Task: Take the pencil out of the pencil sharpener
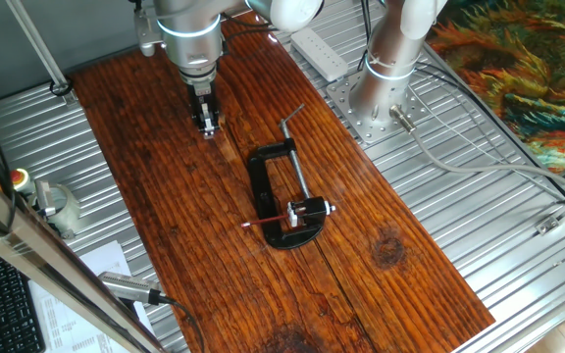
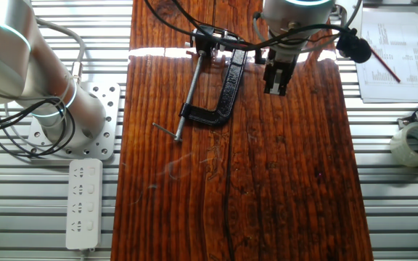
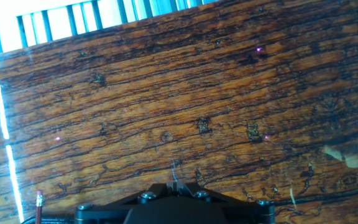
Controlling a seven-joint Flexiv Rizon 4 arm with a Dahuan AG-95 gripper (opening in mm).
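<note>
The thin red pencil (image 1: 268,220) lies low across the foot of the black C-clamp (image 1: 271,184), with one end in the small black pencil sharpener (image 1: 312,209), which has a silvery end. My gripper (image 1: 206,124) hangs over the bare board beyond the clamp's far end, apart from both. Its fingers are together and hold nothing. In the other fixed view my gripper (image 2: 276,85) is just right of the clamp (image 2: 227,87). The hand view shows my closed fingertips (image 3: 174,184) over wood grain and a red stick end (image 3: 38,205) at the bottom left.
The dark wooden board (image 1: 194,255) lies on a ribbed metal table. The clamp's grey screw rod (image 1: 297,162) runs along its open side. A second arm's base (image 1: 385,93) and a white power strip (image 1: 320,51) stand at the back. A tape roll (image 2: 416,143) and papers (image 2: 394,54) lie off the board.
</note>
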